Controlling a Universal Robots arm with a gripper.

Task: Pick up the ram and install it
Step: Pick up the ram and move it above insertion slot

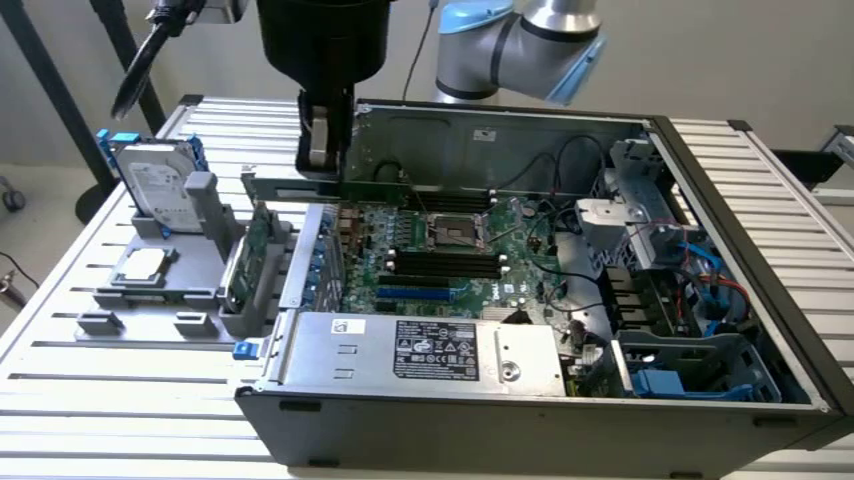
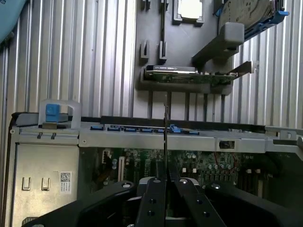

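Note:
My gripper (image 1: 320,165) hangs over the left wall of the open computer case (image 1: 534,420), shut on the ram (image 1: 374,187). The ram is a long thin green stick, held level and lengthwise above the left edge of the motherboard (image 1: 454,250). In the wrist view the ram (image 2: 165,137) appears edge-on as a thin line rising from between the two black fingers (image 2: 154,201), and my gripper (image 2: 165,189) is closed on it. The long black memory slots (image 1: 447,265) lie on the motherboard, below the stick and further toward the exterior view's right.
A grey parts holder (image 1: 200,290) stands at the exterior view's left of the case. It carries a hard drive (image 1: 154,185), a processor chip (image 1: 144,265) and a green expansion card (image 1: 247,255). The power supply (image 1: 427,350) fills the case's front. Cables and drive cages (image 1: 667,270) crowd the right side.

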